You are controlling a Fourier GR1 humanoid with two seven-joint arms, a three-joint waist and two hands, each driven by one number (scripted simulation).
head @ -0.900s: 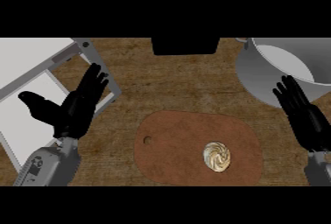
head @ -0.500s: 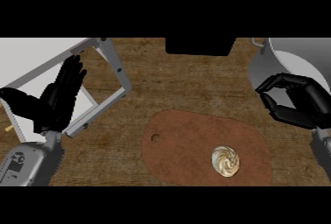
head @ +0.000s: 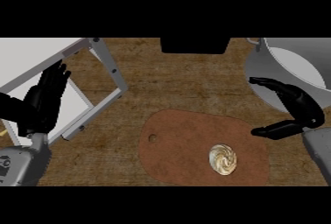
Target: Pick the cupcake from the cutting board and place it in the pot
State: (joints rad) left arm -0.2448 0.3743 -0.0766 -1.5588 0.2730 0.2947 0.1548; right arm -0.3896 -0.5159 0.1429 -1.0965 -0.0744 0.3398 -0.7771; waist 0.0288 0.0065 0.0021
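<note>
Fingers of black right hand (head: 298, 109) curve open, empty — beside grey metal pot (head: 284, 65); black left hand (head: 42, 103) flat, open. Swirled cream cupcake (head: 223, 159) sits on brown cutting board (head: 181, 144).

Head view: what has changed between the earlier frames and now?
The right hand went from flat and upright to a cupped pose, thumb and fingers pointing left beside the pot, holding nothing. The left hand drifted slightly left, still open. The cupcake stays untouched on the cutting board.
</note>
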